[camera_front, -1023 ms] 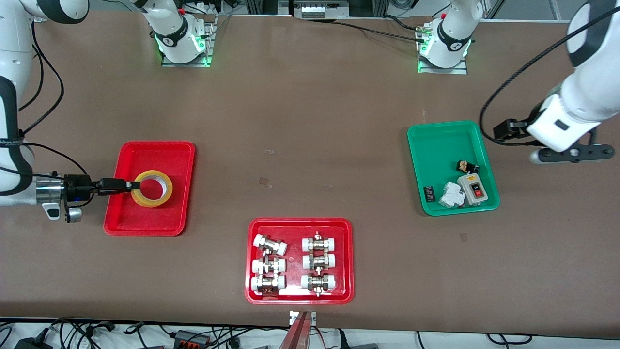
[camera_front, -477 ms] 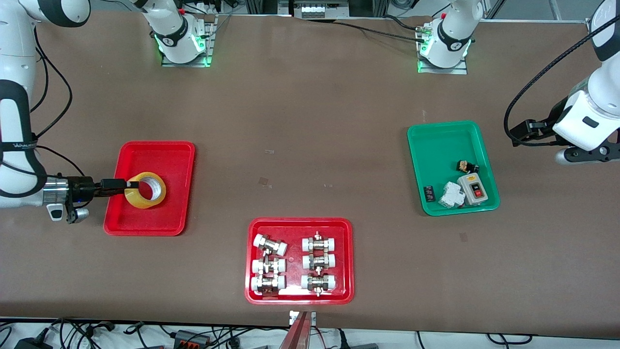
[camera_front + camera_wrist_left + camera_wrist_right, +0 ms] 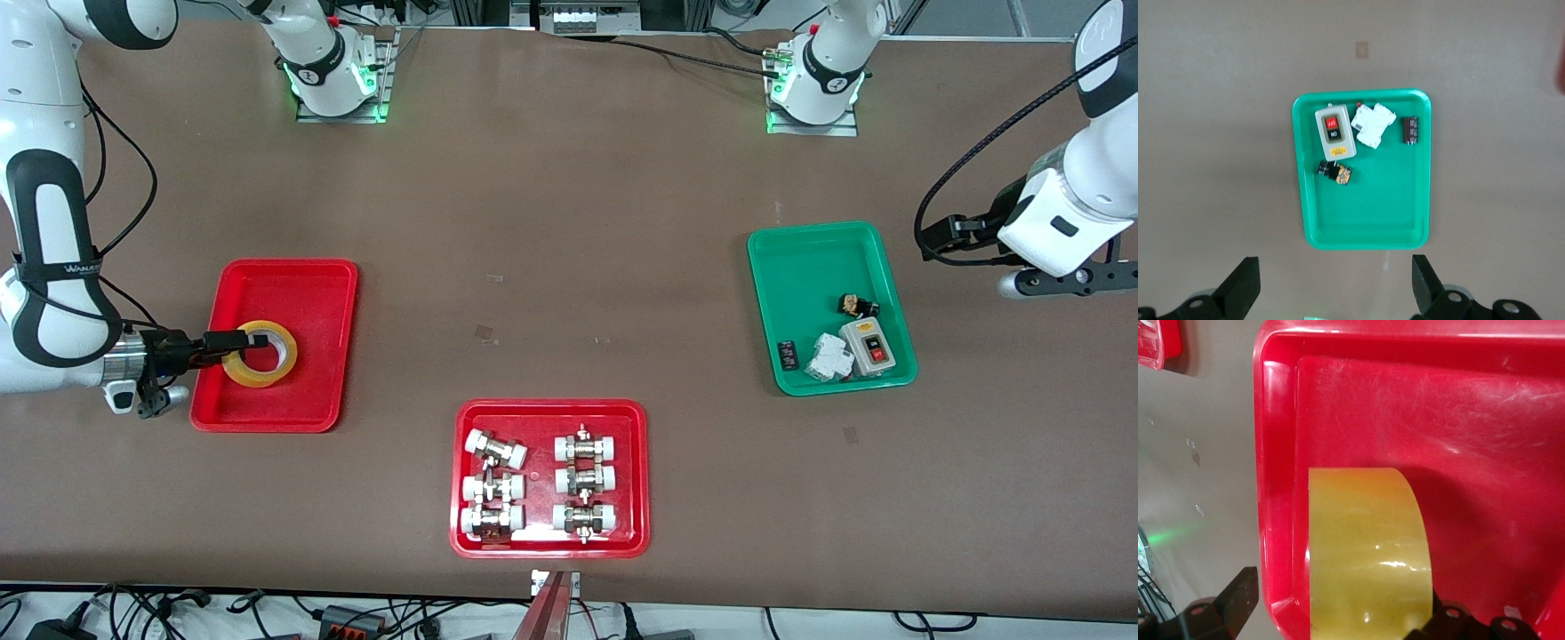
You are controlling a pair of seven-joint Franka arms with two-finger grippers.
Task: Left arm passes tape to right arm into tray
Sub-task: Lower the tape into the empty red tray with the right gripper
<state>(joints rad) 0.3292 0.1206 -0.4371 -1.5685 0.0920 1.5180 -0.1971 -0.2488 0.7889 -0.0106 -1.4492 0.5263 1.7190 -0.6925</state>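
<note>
brown tabletop carries the plain red plastic tray (image 3: 302, 293), where the right gripper (image 3: 242, 340) has opened around the translucent yellow tape roll (image 3: 260, 354) low over its floor, seemingly for release, while the left gripper (image 3: 1335, 290) waits, spread, above the green tray (image 3: 800, 258).

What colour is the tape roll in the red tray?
Translucent yellow; the tape shows best in the right wrist view, inside the red tray.
</note>
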